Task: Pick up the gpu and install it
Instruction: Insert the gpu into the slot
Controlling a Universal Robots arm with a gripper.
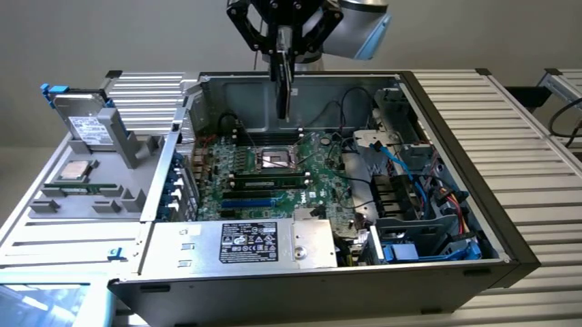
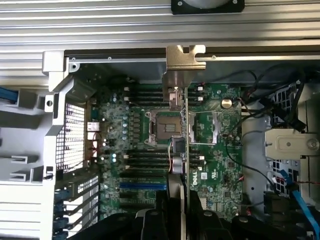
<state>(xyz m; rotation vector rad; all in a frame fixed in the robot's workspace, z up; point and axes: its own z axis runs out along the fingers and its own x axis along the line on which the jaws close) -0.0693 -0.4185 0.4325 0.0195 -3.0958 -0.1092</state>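
Gpu hangs above the motherboard, pinched in the gripper; mid-carry, apparently not yet aligned with the blue slot.

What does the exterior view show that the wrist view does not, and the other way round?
Exterior view: the grey drive standing in the fixture beside the case, and the labelled power supply. Wrist view: the silver bracket ending the gpu. Both: the gripper shut on the gpu above the motherboard and its processor socket.
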